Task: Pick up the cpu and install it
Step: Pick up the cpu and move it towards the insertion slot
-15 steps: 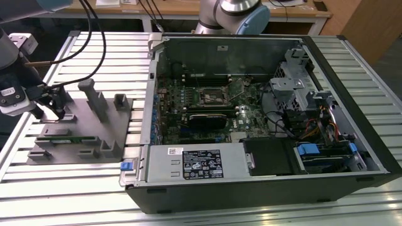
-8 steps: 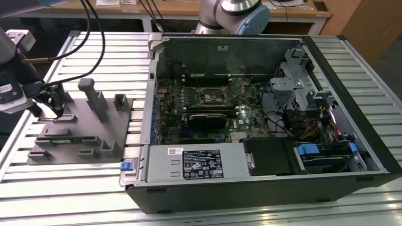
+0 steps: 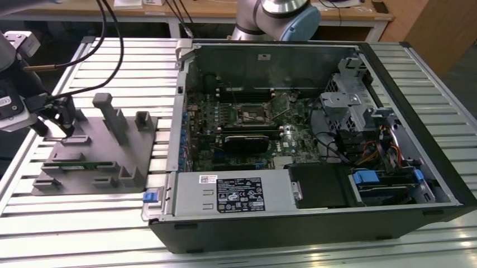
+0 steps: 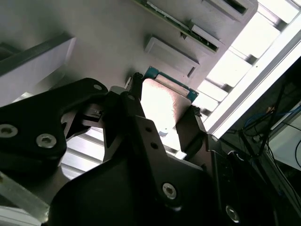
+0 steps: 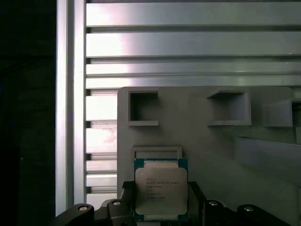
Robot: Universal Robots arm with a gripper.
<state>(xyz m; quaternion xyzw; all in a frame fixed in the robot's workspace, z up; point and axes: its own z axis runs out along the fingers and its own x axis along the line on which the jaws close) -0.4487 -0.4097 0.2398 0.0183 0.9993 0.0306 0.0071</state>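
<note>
The end effector (image 5: 161, 207) is clamping the cpu (image 5: 161, 188) by two opposite edges, with a dark finger (image 5: 128, 202) pressing on each side in both wrist views. The chip is facing silvery side up just over the grey fixture (image 5: 211, 141). The fixture is lying on the slatted table (image 3: 75, 223), beside the open computer case (image 3: 313, 139).

We see the silver, green-rimmed cpu (image 5: 161, 188) held flat by the claw (image 4: 164, 95), just over the gray tray (image 5: 211, 141).

Upright posts (image 3: 113, 117) stand beside the fingers (image 3: 68, 118) — free room above.
</note>
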